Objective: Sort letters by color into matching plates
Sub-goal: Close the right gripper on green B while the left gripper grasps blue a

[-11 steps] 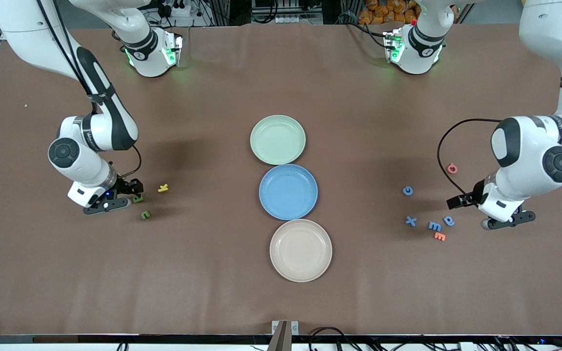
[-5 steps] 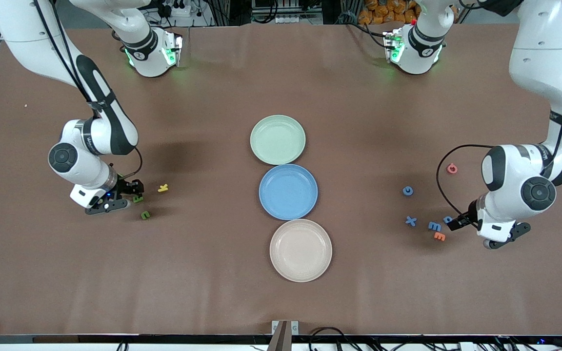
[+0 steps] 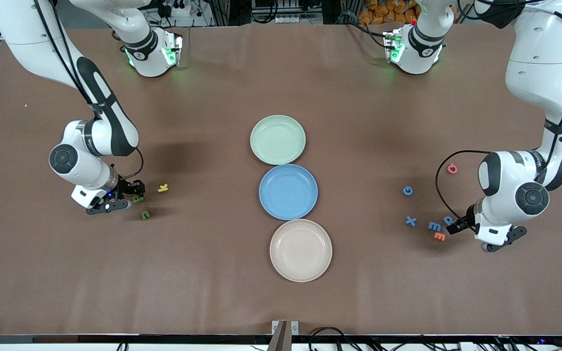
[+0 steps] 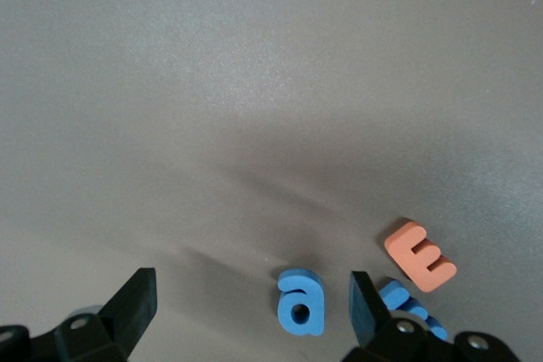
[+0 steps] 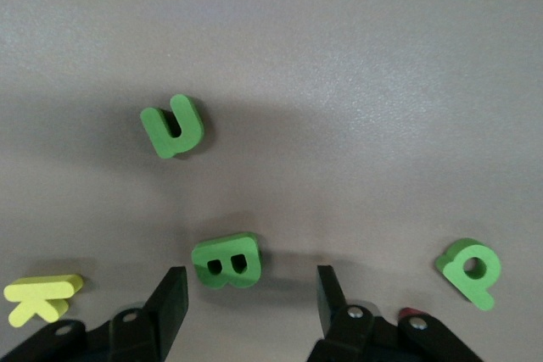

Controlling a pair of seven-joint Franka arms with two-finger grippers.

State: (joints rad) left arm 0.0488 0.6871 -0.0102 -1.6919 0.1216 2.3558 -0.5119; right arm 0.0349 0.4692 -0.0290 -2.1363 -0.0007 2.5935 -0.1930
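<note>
My left gripper [image 4: 252, 286] [image 3: 456, 227] is low over the table, open, with a blue letter "a" [image 4: 301, 303] [image 3: 449, 220] between its fingers, close to one of them. Three more blue letters lie nearby: an "m" [image 3: 434, 226], an "x" [image 3: 411, 221] and a round one [image 3: 408, 190]. My right gripper [image 5: 249, 279] [image 3: 132, 191] stands open with a green letter "B" [image 5: 226, 262] [image 3: 138, 198] at its fingertips, a gap on each side. A green "U" [image 5: 173, 125] [image 3: 145, 214] and a green "P" [image 5: 471, 270] lie close by. The pale green plate [image 3: 277, 122] and the blue plate [image 3: 288, 170] hold nothing.
A beige plate [image 3: 300, 226] sits nearest the front camera, in line with the other two. An orange "E" [image 4: 420, 253] [image 3: 439, 236] lies beside the blue "m", a red letter [image 3: 451, 168] farther off. A yellow "K" [image 5: 42, 297] [image 3: 163, 187] lies beside the green letters.
My left arm has swung in over the blue letters and come down around the "a". My right gripper's fingers have narrowed a little at the green "B"; that arm barely moved.
</note>
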